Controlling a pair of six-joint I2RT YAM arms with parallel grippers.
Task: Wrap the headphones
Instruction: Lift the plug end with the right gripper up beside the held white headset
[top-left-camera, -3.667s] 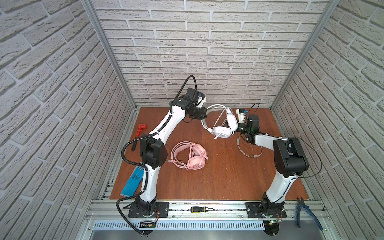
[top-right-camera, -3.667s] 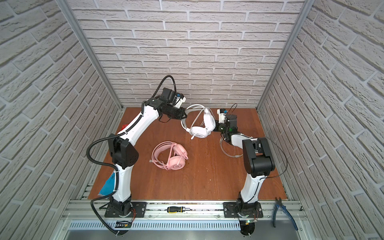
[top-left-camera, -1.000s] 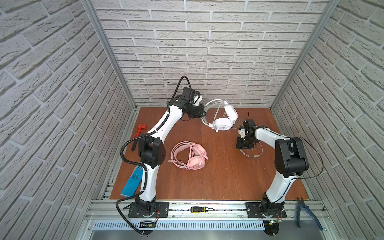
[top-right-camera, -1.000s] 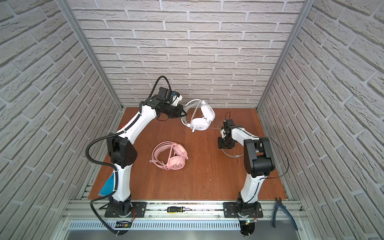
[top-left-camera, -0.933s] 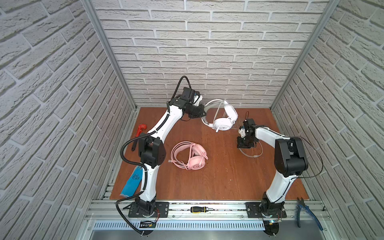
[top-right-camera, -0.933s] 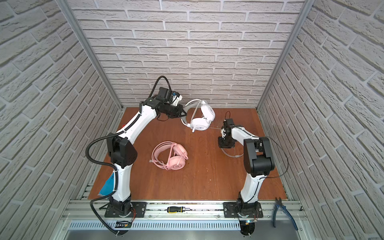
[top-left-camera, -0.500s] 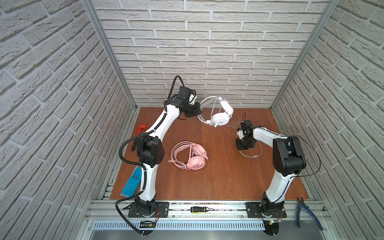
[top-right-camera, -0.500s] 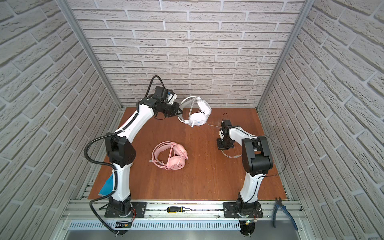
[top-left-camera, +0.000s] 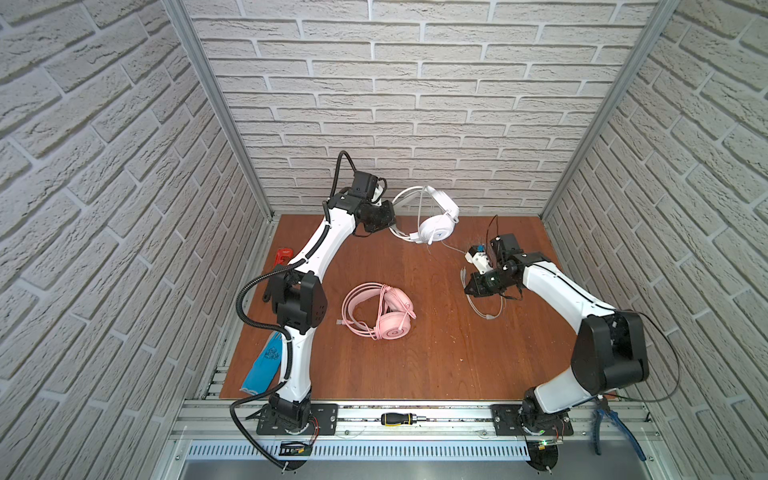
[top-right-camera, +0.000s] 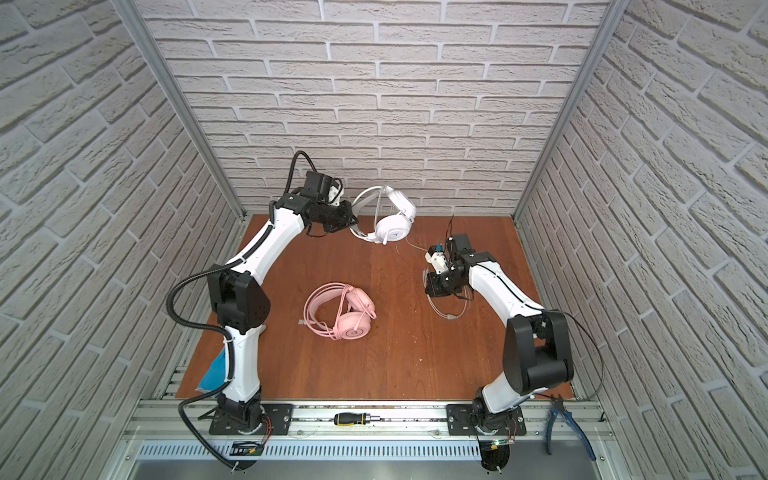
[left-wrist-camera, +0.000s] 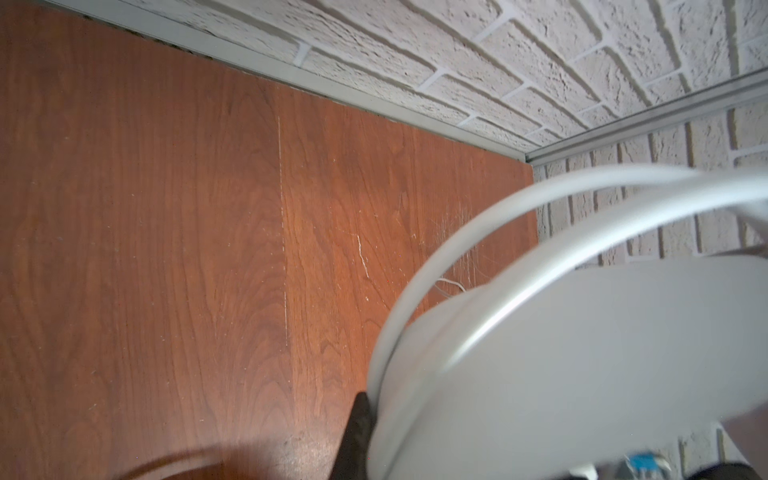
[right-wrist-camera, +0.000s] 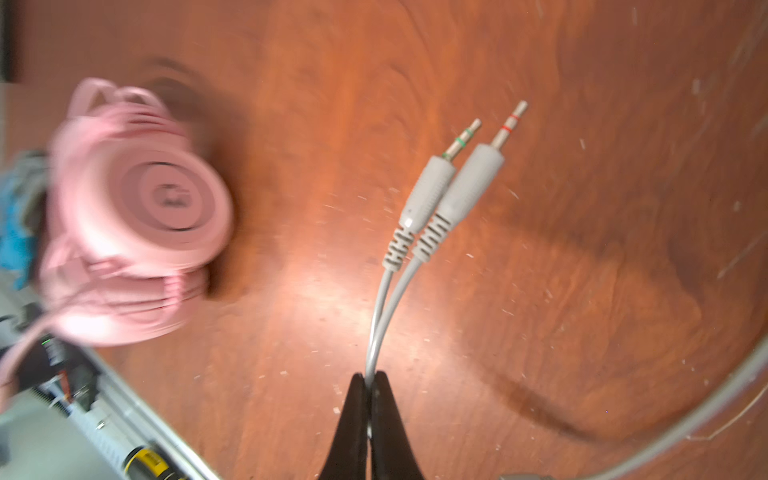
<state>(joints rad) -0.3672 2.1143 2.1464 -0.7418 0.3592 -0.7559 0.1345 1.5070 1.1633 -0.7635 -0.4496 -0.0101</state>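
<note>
Right wrist: white cable (right-wrist-camera: 376, 324), plugs (right-wrist-camera: 469, 183) pointing away, pinched in right gripper (right-wrist-camera: 368, 378).

Tabletop (right-wrist-camera: 291, 124) — reddish wood grain, scratched, faintly glossy; white headset (top-left-camera: 436, 230) — smooth plastic; plugs (right-wrist-camera: 465, 187), ribbed plastic, metal tips; walls (top-left-camera: 415, 104), rough brick.

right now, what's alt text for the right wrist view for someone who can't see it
The right claw is shut on the white headphone cable just behind its two jack plugs, one green-ringed, one red-ringed, over the wooden table. The pink headphones lie blurred on the table, apart from the cable.
</note>
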